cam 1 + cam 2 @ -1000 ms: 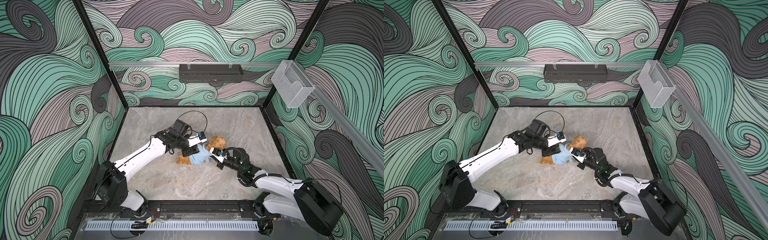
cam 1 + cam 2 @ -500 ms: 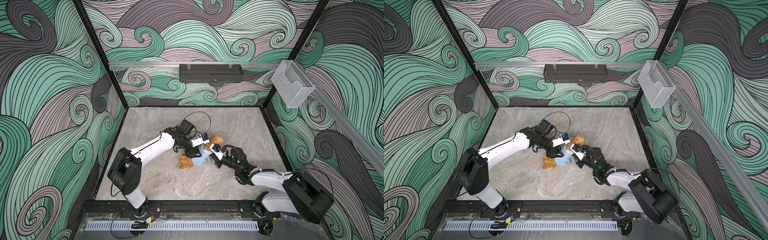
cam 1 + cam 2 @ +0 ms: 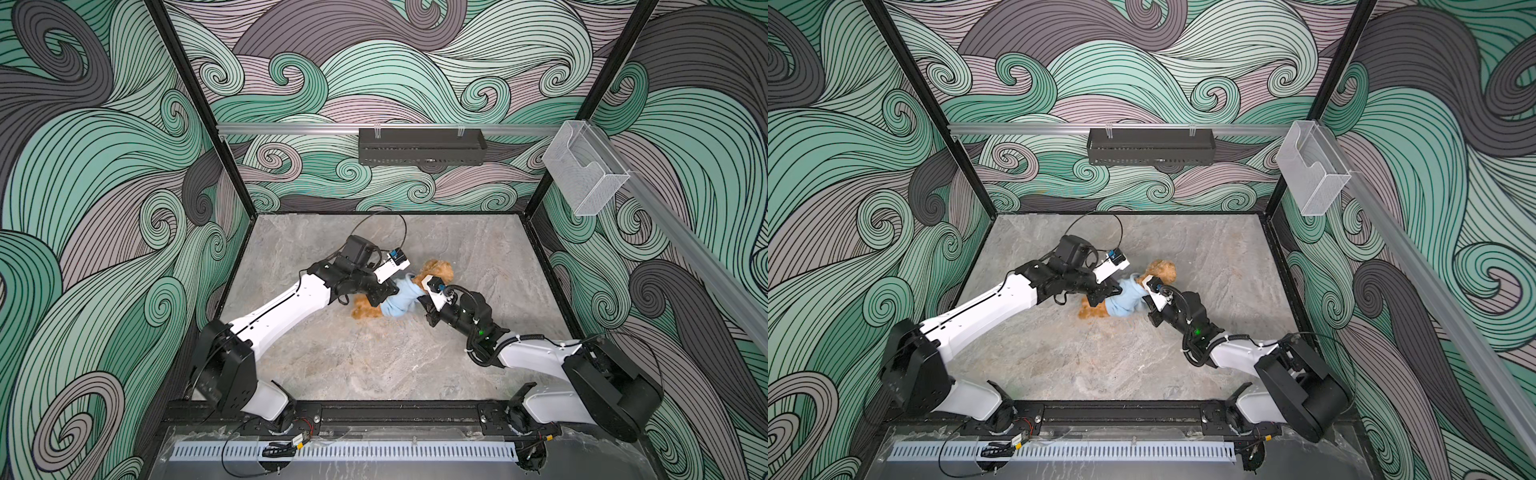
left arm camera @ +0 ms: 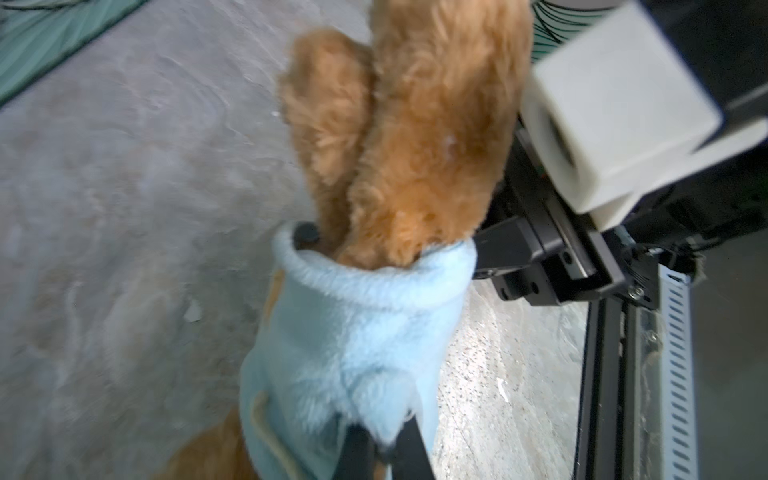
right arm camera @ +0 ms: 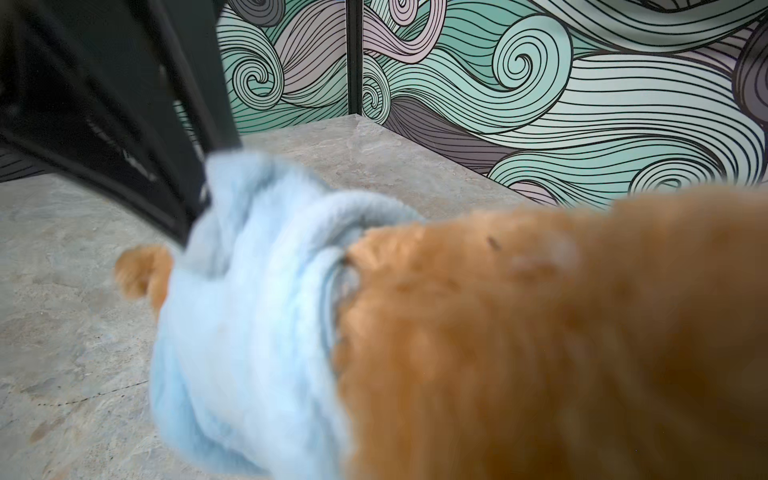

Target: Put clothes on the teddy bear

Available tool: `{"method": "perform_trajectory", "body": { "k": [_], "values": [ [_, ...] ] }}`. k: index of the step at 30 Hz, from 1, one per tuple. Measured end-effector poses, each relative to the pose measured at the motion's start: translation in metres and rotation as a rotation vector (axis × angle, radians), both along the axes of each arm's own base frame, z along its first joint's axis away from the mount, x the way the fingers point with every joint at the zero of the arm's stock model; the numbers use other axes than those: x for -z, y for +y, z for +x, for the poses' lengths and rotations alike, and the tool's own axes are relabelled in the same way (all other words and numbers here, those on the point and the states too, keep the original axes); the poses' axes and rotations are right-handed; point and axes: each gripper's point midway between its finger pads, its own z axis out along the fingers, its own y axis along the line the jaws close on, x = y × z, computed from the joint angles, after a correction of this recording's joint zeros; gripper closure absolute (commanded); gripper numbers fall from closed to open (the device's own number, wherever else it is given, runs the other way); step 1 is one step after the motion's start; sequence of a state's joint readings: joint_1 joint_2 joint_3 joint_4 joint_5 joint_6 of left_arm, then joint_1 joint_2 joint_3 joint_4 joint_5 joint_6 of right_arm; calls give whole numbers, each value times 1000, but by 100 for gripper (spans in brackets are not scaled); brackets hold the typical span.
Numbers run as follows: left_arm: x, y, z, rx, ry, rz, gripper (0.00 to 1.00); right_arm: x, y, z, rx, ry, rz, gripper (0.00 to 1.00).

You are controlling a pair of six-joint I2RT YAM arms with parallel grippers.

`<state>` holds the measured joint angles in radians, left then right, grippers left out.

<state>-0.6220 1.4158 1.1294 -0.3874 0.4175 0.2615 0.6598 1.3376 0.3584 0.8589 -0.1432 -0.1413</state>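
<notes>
The teddy bear (image 3: 436, 270) (image 3: 1163, 270) is held up over mid-table, golden-brown and shaggy, with a light-blue garment (image 3: 401, 301) (image 3: 1123, 299) round its body. Its legs stick out toward the front left. My left gripper (image 4: 384, 432) (image 3: 390, 293) is shut on a pinched fold of the garment (image 4: 353, 332). My right gripper (image 3: 419, 297) (image 3: 1144, 297) comes in from the right. One of its fingers (image 4: 306, 235) sits inside the garment's rolled rim beside the bear's fur (image 4: 436, 124), and it seems shut on that rim. In the right wrist view, fur (image 5: 540, 332) and garment (image 5: 241, 332) hide its jaws.
The grey marble table (image 3: 374, 365) is walled by swirl-patterned panels on three sides. A black tray (image 3: 422, 146) hangs on the back rail and a clear plastic holder (image 3: 584, 166) on the right rail. A black frame bar runs along the front edge.
My left gripper stood open beside the garment before and has now shut on a fold of it. The bear and the right gripper have moved a little toward the back.
</notes>
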Motion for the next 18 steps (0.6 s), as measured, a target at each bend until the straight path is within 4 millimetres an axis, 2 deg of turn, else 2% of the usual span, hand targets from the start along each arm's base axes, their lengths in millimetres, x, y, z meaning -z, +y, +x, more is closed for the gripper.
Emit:
{"method": "perform_trajectory", "body": {
  "k": [2,5,12,18],
  "values": [
    [-13,9,5,-67,-83,-26,100,-7,0,-6,-12,-13,24,100],
    [-21,13,9,-121,-165,-26,100,-17,-1,-11,-21,-27,50,100],
    [-25,17,22,-267,-265,41,100,-21,-2,-13,-12,-5,78,100],
    [-18,17,24,-363,-281,92,100,-16,-1,-10,21,53,89,100]
  ]
}}
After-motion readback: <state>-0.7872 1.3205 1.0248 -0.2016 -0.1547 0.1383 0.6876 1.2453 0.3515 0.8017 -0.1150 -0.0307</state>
